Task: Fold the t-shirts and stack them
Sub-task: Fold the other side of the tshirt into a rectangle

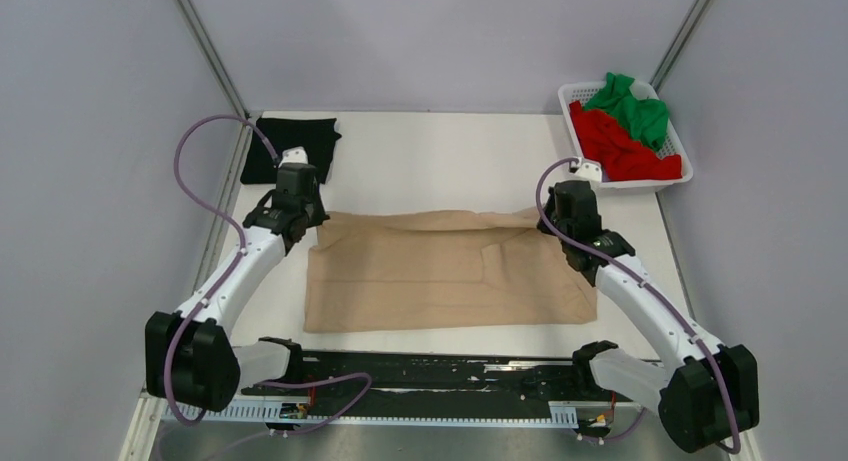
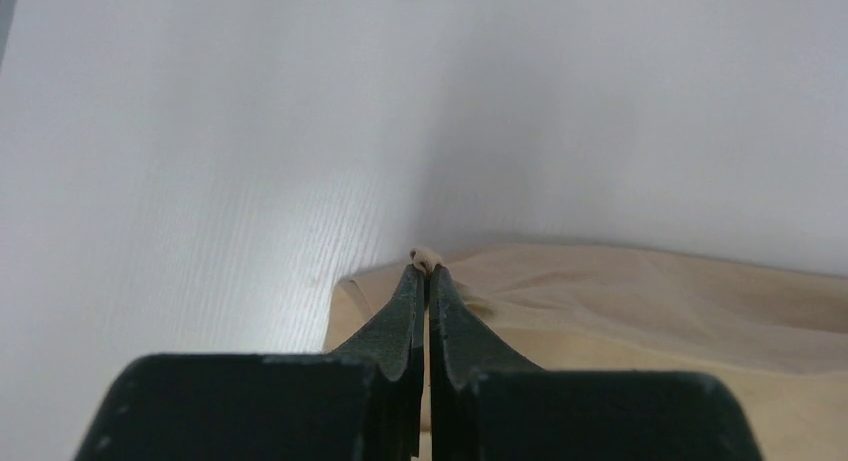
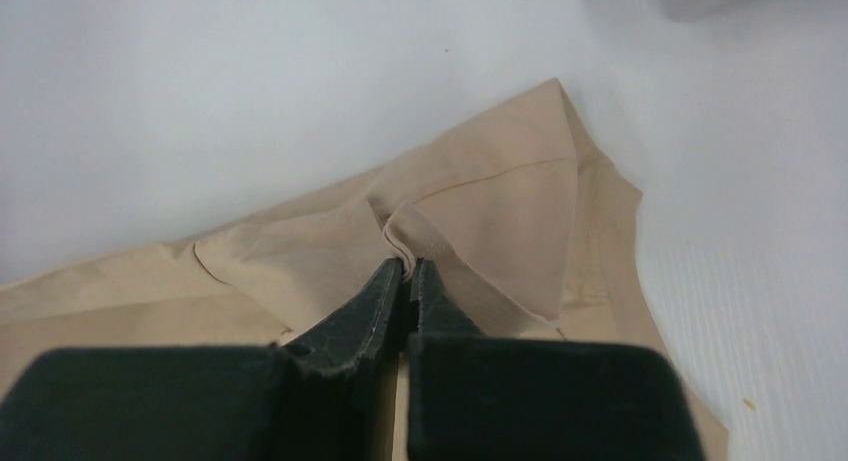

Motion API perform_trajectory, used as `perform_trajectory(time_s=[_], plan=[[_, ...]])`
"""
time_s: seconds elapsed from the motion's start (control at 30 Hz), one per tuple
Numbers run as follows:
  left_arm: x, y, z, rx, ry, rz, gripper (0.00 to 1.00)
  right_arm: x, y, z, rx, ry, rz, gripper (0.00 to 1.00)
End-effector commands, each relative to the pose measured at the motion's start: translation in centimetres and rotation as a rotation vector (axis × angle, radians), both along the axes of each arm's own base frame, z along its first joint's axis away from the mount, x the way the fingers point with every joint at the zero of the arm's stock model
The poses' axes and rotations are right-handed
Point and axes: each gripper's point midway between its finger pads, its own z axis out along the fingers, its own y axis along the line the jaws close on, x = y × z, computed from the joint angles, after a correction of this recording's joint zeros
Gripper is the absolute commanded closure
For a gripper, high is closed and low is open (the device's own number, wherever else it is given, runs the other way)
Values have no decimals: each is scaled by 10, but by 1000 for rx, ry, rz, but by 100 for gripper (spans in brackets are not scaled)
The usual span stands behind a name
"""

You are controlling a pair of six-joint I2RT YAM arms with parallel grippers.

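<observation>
Top: beige t-shirt (image 1: 440, 276) lies flat mid-table (image 1: 450, 146), a rough rectangle with few creases. Left gripper (image 1: 310, 221) sits at its far-left corner, right gripper (image 1: 548, 221) at its far-right corner. Black t-shirt (image 1: 290, 146) is folded far left. Red t-shirt (image 1: 620, 151) and green t-shirt (image 1: 635, 106) are bunched in the white slatted basket (image 1: 572, 131).

Left wrist: jaws closed, a small nub of beige cloth pinched at the tips. Thin matte knit on smooth white laminate.

Right wrist: jaws closed on a puckered fold near a seam.

Judgement: light, limp cloth that will sag between the 2 grips. Best held at corners or hems with even tension. The left bite looks shallow and may slip.
</observation>
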Motion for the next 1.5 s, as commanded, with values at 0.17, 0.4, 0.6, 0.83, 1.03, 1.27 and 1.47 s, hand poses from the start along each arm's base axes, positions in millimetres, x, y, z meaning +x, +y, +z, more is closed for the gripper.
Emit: perform_trajectory(time_s=[0.17,0.4,0.6,0.83,1.03,1.27,1.47], plan=[[-45,-13,-6,-159,-31,41,100,-54,-4,-15,89,113,-47,95],[-84,-2,-43,-180,82,153,100,-90,1,-43,173,278,-80,93],[-99,8,-59,-145,172,237,100,-141,10,-76,251,548,-135,88],[-112,27,-33,-115,144,355,62,-173,32,-62,391,587,-54,64],[-104,20,12,-179,12,293,2,-142,19,-8,414,237,-37,10],[-63,-57,28,-412,-16,-60,0,-89,34,3,421,21,38,0],[-65,-94,-44,-508,269,-157,0,-51,52,-43,328,215,91,0]])
